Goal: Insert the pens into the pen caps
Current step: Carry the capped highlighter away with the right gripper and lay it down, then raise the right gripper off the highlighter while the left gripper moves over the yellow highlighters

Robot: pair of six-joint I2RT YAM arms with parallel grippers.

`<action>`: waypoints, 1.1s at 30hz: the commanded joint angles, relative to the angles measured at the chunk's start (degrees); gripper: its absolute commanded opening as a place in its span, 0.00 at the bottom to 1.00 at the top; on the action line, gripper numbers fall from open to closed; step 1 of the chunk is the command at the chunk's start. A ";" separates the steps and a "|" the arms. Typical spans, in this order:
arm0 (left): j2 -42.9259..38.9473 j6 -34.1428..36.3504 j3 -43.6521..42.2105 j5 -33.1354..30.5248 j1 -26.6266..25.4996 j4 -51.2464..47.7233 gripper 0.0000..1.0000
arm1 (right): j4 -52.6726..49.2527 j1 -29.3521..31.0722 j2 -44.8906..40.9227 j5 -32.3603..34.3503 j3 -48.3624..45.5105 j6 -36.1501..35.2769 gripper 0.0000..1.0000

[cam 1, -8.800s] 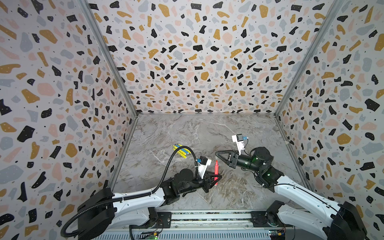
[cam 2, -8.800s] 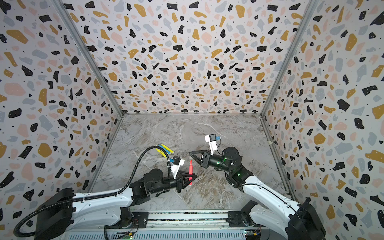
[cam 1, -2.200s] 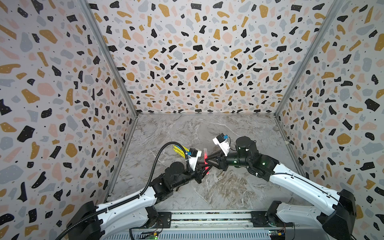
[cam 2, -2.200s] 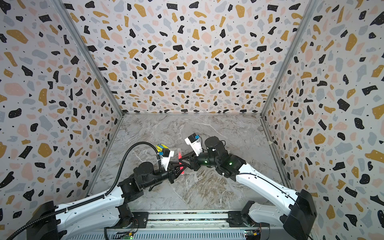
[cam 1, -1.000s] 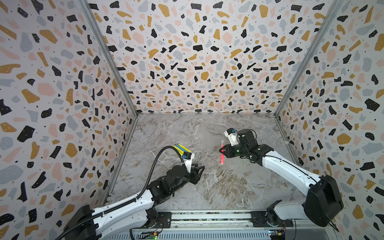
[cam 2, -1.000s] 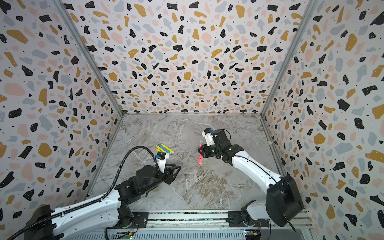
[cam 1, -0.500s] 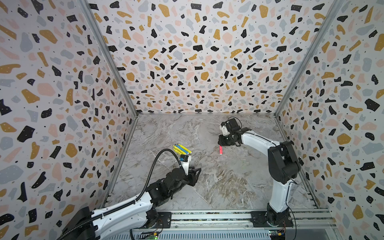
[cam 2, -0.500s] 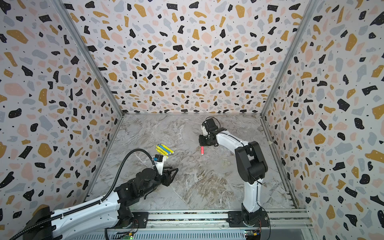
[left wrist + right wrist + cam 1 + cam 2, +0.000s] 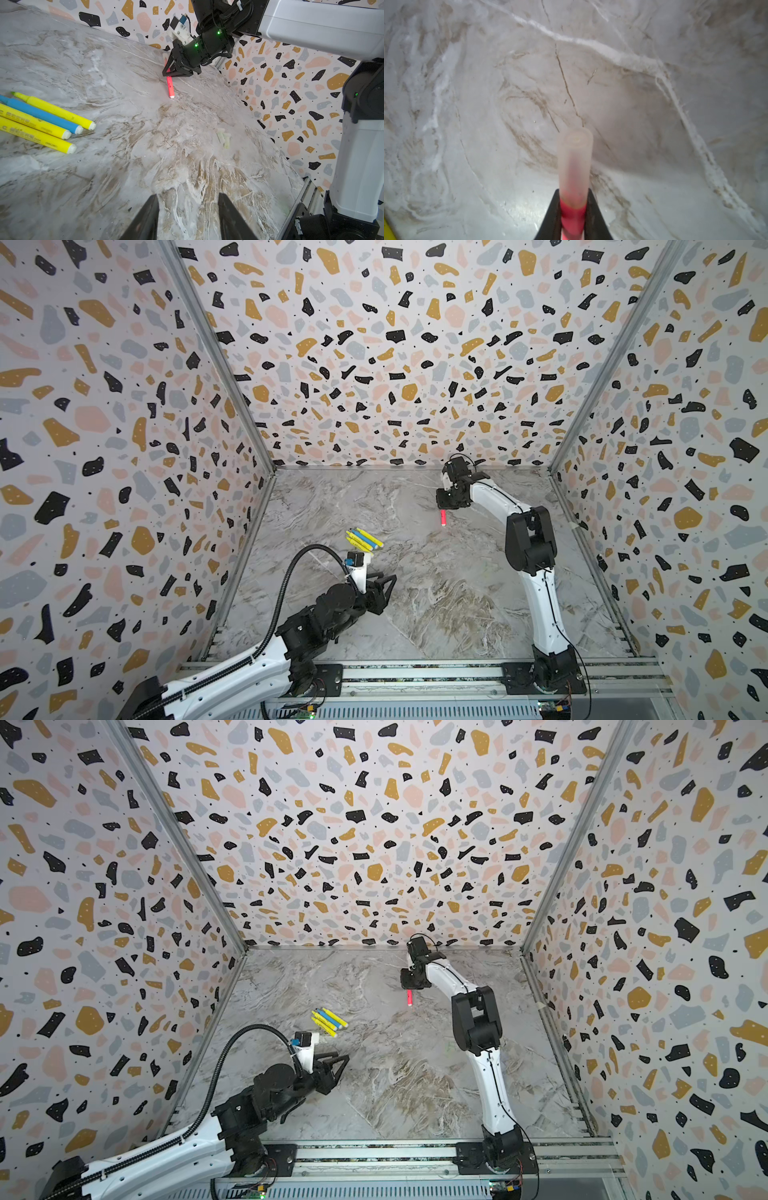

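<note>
My right gripper (image 9: 446,505) (image 9: 573,209) is shut on the pink-red pen (image 9: 443,517) (image 9: 409,997) (image 9: 170,87), low over the back of the table. A frosted clear pen cap (image 9: 575,160) covers that pen's tip and sticks out past the fingertips. Several more pens, yellow and blue (image 9: 363,540) (image 9: 329,1022) (image 9: 47,116), lie side by side, uncapped, left of the middle. Loose pale pen caps (image 9: 223,137) lie on the table nearer the right wall. My left gripper (image 9: 383,577) (image 9: 337,1057) (image 9: 188,199) hovers open and empty in front of the lying pens.
The marble tabletop (image 9: 436,593) is boxed in by speckled walls (image 9: 374,364) on three sides. A metal rail (image 9: 415,676) runs along the front edge. The right arm's elbow (image 9: 530,543) stands tall at the right.
The right arm has carried the capped pink-red pen from the table's middle toward the back wall. The left gripper has drawn back toward the left and opened partway.
</note>
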 commanded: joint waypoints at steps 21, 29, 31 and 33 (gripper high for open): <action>-5.12 -0.65 0.71 -3.49 -0.26 -4.69 0.48 | -2.99 -0.10 0.09 3.33 6.80 2.98 0.37; -3.54 -2.21 3.15 -4.71 0.05 -7.48 0.52 | 4.62 0.26 -16.88 0.26 -7.31 2.99 0.37; -1.27 -2.74 5.13 -4.96 1.32 -9.74 0.52 | 8.35 0.35 -22.47 -1.85 -13.07 2.74 0.38; 1.47 -3.62 6.70 -3.83 4.12 -11.35 0.52 | 11.89 0.43 -27.64 -3.32 -18.62 2.76 0.39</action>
